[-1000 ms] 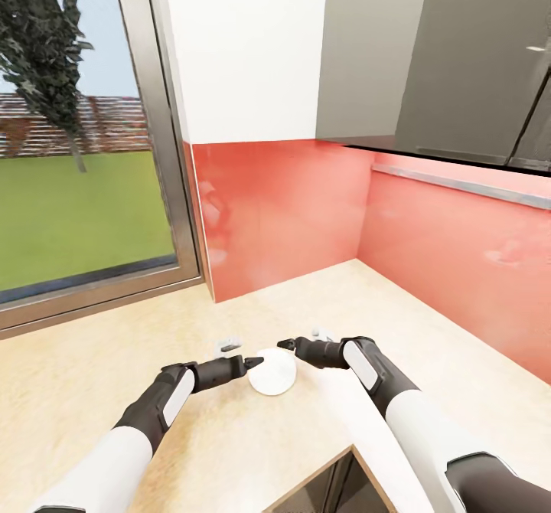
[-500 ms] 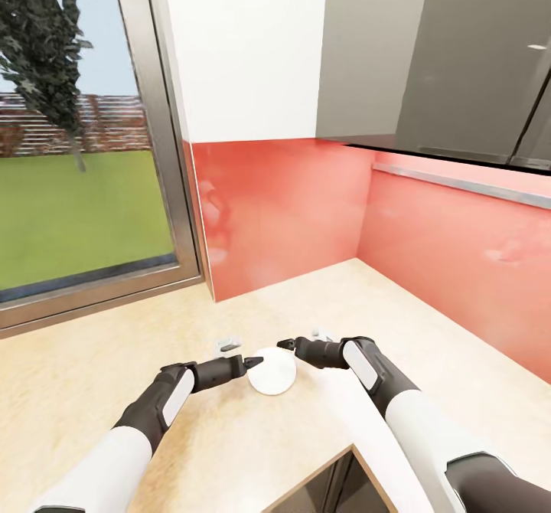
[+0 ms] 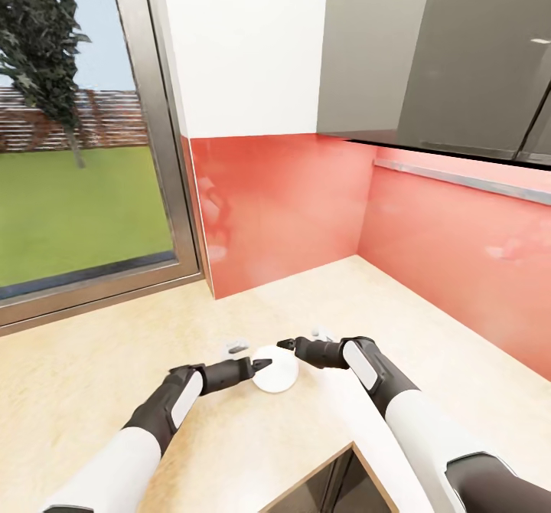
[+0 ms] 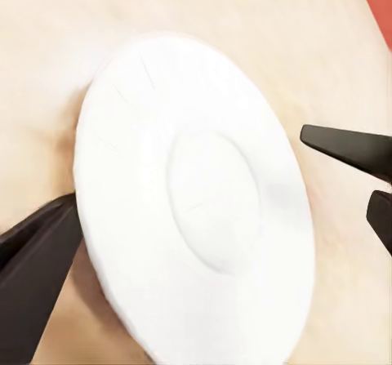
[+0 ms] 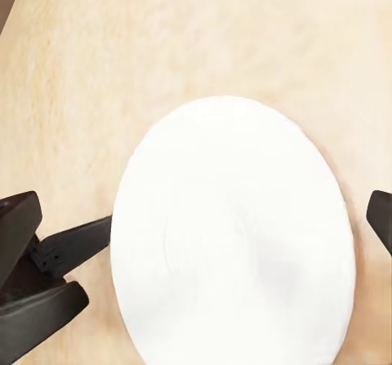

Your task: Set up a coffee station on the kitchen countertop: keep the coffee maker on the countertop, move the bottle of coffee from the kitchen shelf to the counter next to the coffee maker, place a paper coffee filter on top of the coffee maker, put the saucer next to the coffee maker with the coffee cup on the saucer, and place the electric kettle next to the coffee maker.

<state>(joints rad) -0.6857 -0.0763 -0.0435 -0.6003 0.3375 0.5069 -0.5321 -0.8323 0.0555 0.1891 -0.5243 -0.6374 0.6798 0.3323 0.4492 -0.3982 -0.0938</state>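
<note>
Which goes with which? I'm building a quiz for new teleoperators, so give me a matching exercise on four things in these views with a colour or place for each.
Things:
1. saucer
2. backsplash
3. kitchen countertop
4. lawn

Descriptions:
A. glossy red, rising behind the counter
B. green, seen through the window
C. white and round, lying between the two grippers
D. light beige speckled slab

Pairs: 1-C, 2-A, 3-D, 4-B

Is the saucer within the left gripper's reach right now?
Probably yes: the left gripper is open right at the saucer, its rim between the fingers, with bare countertop around.
</note>
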